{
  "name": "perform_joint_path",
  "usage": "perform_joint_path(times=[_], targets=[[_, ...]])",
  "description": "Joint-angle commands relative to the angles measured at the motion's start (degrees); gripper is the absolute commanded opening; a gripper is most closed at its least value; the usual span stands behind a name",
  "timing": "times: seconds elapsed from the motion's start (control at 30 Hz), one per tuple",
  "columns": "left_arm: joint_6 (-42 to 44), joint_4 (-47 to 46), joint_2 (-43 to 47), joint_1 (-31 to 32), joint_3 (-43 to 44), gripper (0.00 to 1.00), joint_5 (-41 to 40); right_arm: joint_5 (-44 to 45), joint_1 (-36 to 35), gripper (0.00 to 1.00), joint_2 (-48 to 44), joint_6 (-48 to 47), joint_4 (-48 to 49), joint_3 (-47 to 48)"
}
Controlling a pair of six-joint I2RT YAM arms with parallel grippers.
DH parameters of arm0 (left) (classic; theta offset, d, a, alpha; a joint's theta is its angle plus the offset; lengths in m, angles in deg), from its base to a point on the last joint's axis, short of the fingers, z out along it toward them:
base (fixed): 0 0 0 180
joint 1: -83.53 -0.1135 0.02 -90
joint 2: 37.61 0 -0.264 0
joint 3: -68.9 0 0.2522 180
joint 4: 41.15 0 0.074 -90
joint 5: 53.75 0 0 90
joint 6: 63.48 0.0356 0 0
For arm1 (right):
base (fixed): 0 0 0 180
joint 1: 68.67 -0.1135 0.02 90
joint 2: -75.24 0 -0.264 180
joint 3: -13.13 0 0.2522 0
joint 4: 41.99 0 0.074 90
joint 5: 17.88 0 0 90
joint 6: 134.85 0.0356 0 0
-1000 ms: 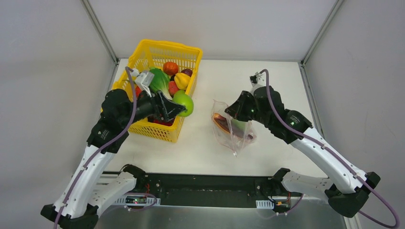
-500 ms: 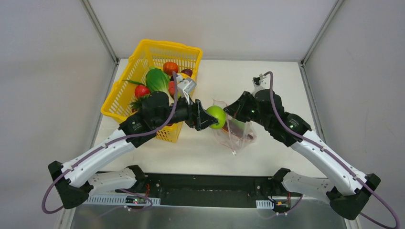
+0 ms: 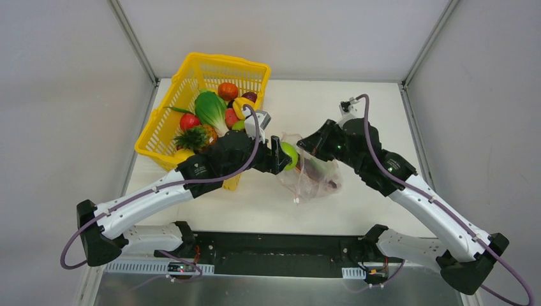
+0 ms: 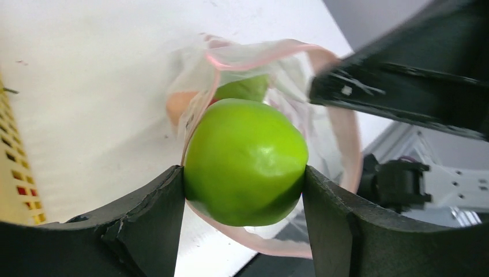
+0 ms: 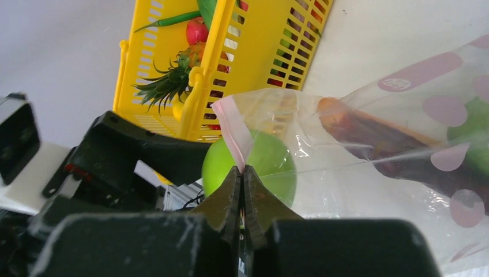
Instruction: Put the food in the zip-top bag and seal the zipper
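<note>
Left gripper [image 4: 243,173]: jaws well apart, clamped on the green apple [image 4: 245,156], one finger on each side of it. Apple clear of the table, right at the mouth of the zip-top bag [image 4: 340,133]. The pink zipper [image 4: 216,57] loops behind and under the apple; cannot tell whether the apple has crossed the rim.

Right gripper [image 5: 243,173]: jaws pressed together, pinching the pink zipper strip [image 5: 230,130] at the bag's upper edge, which holds the mouth lifted and open toward the left arm.

Inside the bag: a second green piece [image 4: 247,89] behind the apple and an orange-brown piece [image 5: 357,124]; exact kinds unclear through the crinkled film.

Top view: the bag [image 3: 312,182] sits near the middle of the white table [image 3: 357,108], between the two grippers. The yellow basket [image 3: 191,76] stands at the far left, a short way from the bag. It holds leafy greens [image 3: 210,108], a pineapple [image 3: 191,137], a yellow pepper [image 3: 242,105] and several red pieces.
</note>
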Motion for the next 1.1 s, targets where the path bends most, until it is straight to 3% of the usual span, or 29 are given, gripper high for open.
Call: perform_joint_path(times=[0.0,0.2,0.53,0.87,1.07], targets=[[1.0,-0.52,-3.41,0.2,3.56,0.54,-6.67,-4.83,-0.07,0.02,-2.22,1.67,6.23,0.06],[-2.51,-12.0,-8.54,0.4,4.75,0.55,-1.86,-4.87,-0.17,0.02,-4.26,5.71,11.47,-4.59],[-13.0,-33.33,-13.89,0.66,-1.66,0.62,5.26,4.59,-0.1,0.02,-10.06,11.31,15.7,-10.03],[-10.36,-30.2,-14.58,0.85,0.1,0.75,13.98,7.34,0.95,0.03,-12.35,11.51,14.18,-10.84],[-4.0,-15.08,-14.1,0.93,6.43,0.9,17.39,6.64,2.0,0.03,-12.71,11.83,14.07,-11.45]])
